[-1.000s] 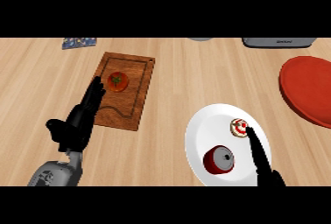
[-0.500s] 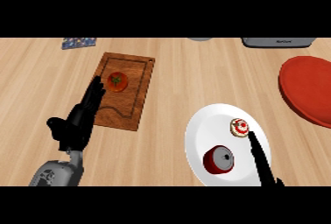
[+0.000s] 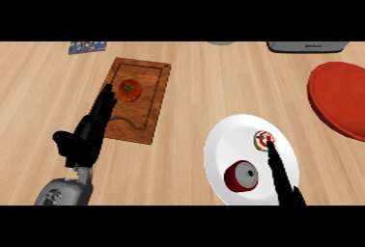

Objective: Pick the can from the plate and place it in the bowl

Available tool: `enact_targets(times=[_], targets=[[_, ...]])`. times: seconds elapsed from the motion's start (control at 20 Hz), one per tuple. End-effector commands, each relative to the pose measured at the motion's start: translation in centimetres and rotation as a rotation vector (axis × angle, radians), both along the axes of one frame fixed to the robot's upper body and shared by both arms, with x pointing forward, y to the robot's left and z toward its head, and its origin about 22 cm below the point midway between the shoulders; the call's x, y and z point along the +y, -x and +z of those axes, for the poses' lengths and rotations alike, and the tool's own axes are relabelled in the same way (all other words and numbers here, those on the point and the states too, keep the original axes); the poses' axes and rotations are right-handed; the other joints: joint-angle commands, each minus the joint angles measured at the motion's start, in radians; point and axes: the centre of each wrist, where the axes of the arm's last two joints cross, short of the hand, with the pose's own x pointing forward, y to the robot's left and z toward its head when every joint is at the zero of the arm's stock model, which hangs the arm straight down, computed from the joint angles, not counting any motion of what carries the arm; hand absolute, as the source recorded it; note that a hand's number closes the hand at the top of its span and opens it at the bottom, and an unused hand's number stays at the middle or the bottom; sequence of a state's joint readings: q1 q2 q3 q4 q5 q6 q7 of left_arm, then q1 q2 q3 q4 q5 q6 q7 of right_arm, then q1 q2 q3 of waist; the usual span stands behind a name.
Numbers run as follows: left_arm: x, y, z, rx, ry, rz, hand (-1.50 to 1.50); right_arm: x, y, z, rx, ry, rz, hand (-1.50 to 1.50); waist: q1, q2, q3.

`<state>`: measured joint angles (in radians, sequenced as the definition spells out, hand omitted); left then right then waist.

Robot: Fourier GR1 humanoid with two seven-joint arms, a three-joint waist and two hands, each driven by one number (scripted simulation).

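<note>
Currently we see the can (image 3: 242, 176) at 6 o'clock on the white plate (image 3: 221, 154). Our right robot hand (image 3: 279, 169) reaches straight-fingered just beside it, holding nothing. The red bowl (image 3: 342, 96) sits toward 2 o'clock. Our left robot hand (image 3: 89, 130) rests open at 9 o'clock.

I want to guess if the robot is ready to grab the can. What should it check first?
1. Can lies on the white plate: ok.
2. Right hand is beside the can: ok.
3. Fingers curled round the can: not ok, they are straight and point past it at the small red-and-white thing.
4. Red bowl is in view on the right: ok, though the edge cuts it off.
5. Left hand is out of the way: ok, open by the cutting board.
</note>
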<state>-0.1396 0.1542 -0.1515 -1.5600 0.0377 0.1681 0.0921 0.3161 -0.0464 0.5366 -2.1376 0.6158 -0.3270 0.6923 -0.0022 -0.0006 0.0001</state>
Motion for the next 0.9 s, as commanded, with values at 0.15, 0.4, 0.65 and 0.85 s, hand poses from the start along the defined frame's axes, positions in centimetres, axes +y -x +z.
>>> enact_targets(times=[0.15, 0.4, 0.65, 0.85], targets=[[-0.6, -0.5, 0.6, 0.014, 0.027, 0.002, 0.00, -0.3, 0.3, -2.4, -0.004, -0.026, -0.003, -1.50, -0.001, 0.000, 0.000], [-0.1, -1.5, -0.4, 0.005, 0.009, 0.011, 0.00, -1.4, -1.2, -7.5, 0.017, 0.026, -0.028, -1.50, -0.002, 0.001, 0.000], [0.2, -0.2, 1.2, -0.008, -0.005, 0.000, 0.00, -0.9, -2.3, -7.9, 0.107, 0.171, -0.051, -1.50, 0.004, 0.000, 0.000], [1.3, -1.5, 0.0, 0.006, 0.027, 0.006, 0.00, -1.8, -2.2, -7.6, 0.131, 0.169, -0.036, -1.50, -0.001, 0.001, 0.000]])
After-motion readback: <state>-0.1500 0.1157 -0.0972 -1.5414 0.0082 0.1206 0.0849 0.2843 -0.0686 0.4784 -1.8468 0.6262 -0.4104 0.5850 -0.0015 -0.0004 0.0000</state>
